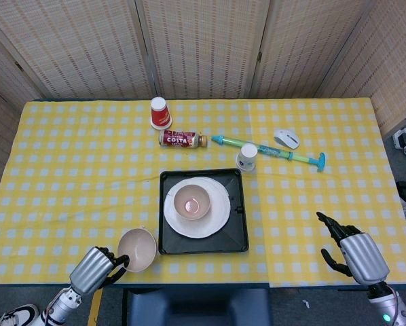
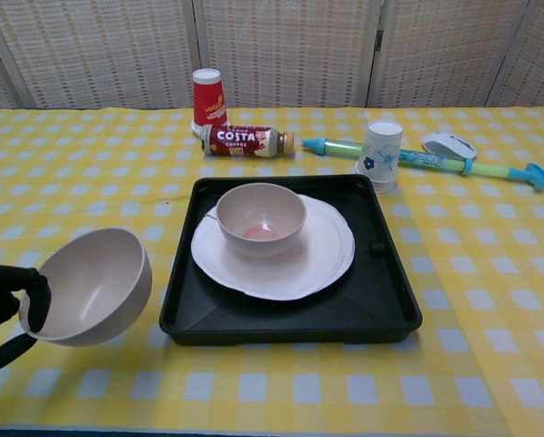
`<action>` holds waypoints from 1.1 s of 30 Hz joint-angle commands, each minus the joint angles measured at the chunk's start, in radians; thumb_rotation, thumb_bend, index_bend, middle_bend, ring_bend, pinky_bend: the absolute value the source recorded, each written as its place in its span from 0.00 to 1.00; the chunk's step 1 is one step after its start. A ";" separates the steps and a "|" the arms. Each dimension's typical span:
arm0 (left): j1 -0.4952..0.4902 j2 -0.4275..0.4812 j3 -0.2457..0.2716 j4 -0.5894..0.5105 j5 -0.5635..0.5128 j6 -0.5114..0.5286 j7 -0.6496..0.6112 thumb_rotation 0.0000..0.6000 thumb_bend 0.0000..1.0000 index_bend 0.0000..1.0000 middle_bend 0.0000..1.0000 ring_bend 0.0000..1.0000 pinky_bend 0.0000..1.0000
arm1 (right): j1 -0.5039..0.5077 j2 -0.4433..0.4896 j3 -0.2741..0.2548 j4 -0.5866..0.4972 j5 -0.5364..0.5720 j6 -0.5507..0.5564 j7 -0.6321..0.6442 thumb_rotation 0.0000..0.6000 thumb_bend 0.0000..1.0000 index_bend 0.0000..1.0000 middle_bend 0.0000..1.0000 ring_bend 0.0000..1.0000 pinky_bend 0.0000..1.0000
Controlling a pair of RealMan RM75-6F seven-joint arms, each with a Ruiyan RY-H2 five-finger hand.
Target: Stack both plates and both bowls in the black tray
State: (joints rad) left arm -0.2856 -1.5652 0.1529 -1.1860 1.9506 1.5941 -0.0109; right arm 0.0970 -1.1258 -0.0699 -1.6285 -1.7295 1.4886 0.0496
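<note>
— Item one, the thing in hand?

— Second bowl [image 2: 92,284], cream, empty. I pinch its near rim with my left hand [image 1: 94,269], fingers [image 2: 37,297] hooked over the edge. It hangs tilted above the cloth, just left of the black tray [image 2: 386,309]. I judge the rim hold leaves its underside free to nest.

— Item two, where it goes?

— First bowl [image 2: 261,217], upright, mouth up, sitting on the plates [image 2: 322,255] inside the tray. The plates read as a white stack, though I cannot separate their edges for certain. The stack sits toward the tray's left and far side, leaving bare black floor on the right and near side. One step remains, as I judge it: carry my bowl right and lower it into the other.

— Item three, the other hand?

— Right hand [image 1: 351,248], at the near right table edge, well apart from the tray. Fingers spread, grasping nothing. Idle, out of the way.

— Item four, sundries?

— Beyond the tray, none touching it: red paper cup [image 2: 208,97] upside down; Costa coffee bottle [image 2: 247,141] lying on its side; white flowered cup [image 2: 381,154] beside a green-and-blue water squirter [image 2: 490,168]; computer mouse [image 2: 448,144]. All on the yellow checked tablecloth [image 2: 81,173].

— Risk noted?

— A tilted bowl on a rim pinch may slip or land crooked. I would level it first.
</note>
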 commanded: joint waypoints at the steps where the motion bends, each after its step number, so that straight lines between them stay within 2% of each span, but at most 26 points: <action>1: -0.071 0.067 -0.072 -0.142 -0.013 -0.064 0.105 1.00 0.49 0.63 1.00 0.96 0.93 | -0.004 0.005 -0.001 -0.003 -0.005 0.012 0.009 1.00 0.43 0.09 0.24 0.44 0.42; 8: -0.160 0.103 -0.154 -0.299 -0.057 -0.190 0.214 1.00 0.50 0.63 1.00 0.96 0.93 | -0.014 0.016 -0.003 -0.005 -0.022 0.042 0.030 1.00 0.43 0.09 0.24 0.44 0.42; 13: -0.226 0.089 -0.197 -0.354 -0.117 -0.315 0.271 1.00 0.50 0.63 1.00 0.96 0.93 | -0.016 0.023 -0.003 -0.004 -0.023 0.048 0.047 1.00 0.43 0.09 0.24 0.44 0.42; 17: -0.268 0.059 -0.226 -0.351 -0.164 -0.391 0.308 1.00 0.50 0.63 1.00 0.96 0.93 | -0.018 0.030 0.000 -0.004 -0.018 0.054 0.060 1.00 0.43 0.09 0.24 0.44 0.42; 24: -0.337 0.008 -0.287 -0.315 -0.232 -0.460 0.332 1.00 0.50 0.63 1.00 0.96 0.93 | -0.018 0.039 0.008 0.000 0.008 0.043 0.079 1.00 0.43 0.09 0.24 0.44 0.42; 33: -0.405 -0.049 -0.308 -0.220 -0.303 -0.534 0.309 1.00 0.51 0.63 1.00 0.97 0.94 | -0.015 0.051 0.026 0.004 0.054 0.027 0.108 1.00 0.43 0.09 0.24 0.44 0.42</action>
State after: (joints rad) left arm -0.6788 -1.6009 -0.1511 -1.4218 1.6616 1.0733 0.2997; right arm 0.0823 -1.0762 -0.0454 -1.6246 -1.6771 1.5158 0.1566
